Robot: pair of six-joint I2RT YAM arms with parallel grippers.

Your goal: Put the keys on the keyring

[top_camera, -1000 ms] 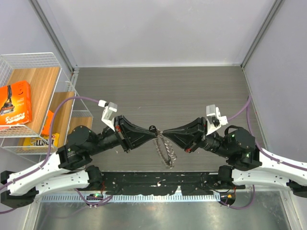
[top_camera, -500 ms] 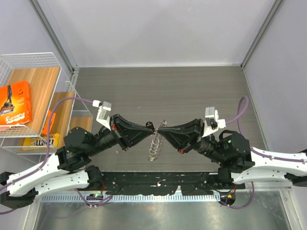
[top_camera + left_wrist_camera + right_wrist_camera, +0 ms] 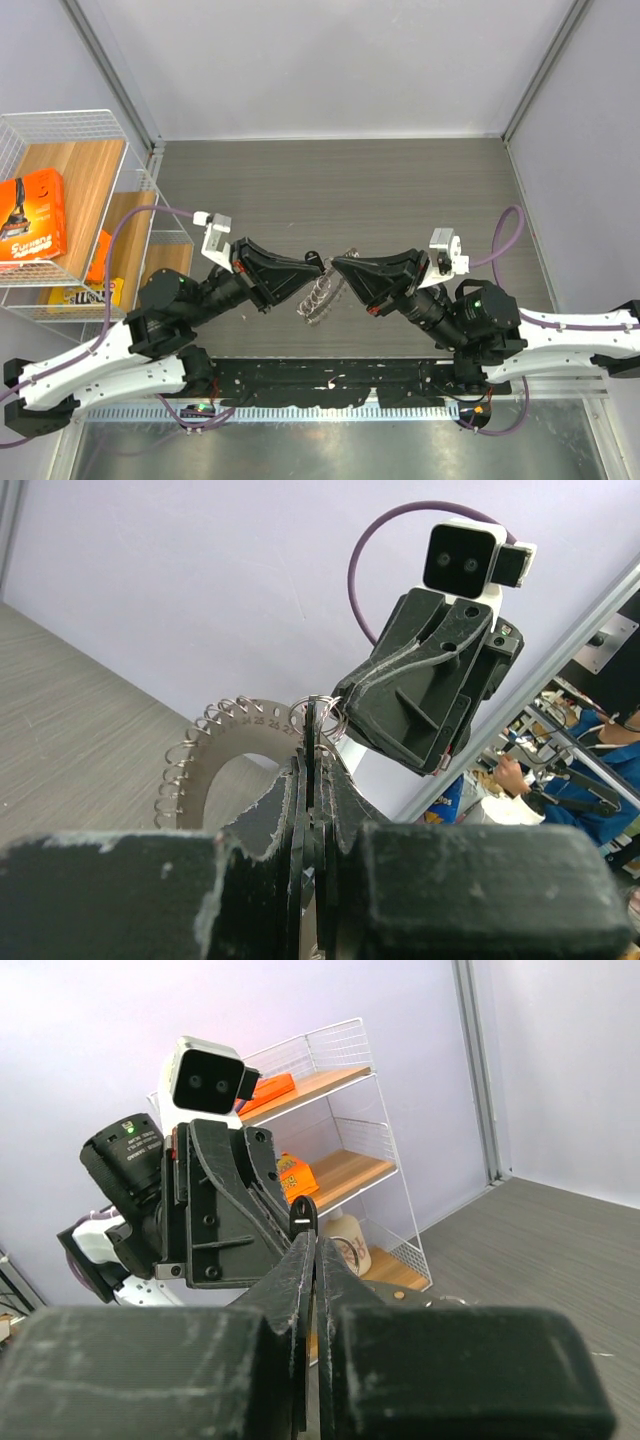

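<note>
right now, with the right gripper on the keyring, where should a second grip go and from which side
Probably the flat numbered band of the keyring, pinched across its two faces inside the rim loops. Come edge-on from the free arc away from the right gripper, since the plate is thin and the rim is crowded.

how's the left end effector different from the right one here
The right end effector pinches the wide silvery keyring, whose looped rim sticks out past its fingers. The left end effector pinches only what looks like a small dark-headed key. The left one reaches in from the left and the right one from the right, mirrored. Both are shut and held above the table, with their tips almost meeting.
</note>
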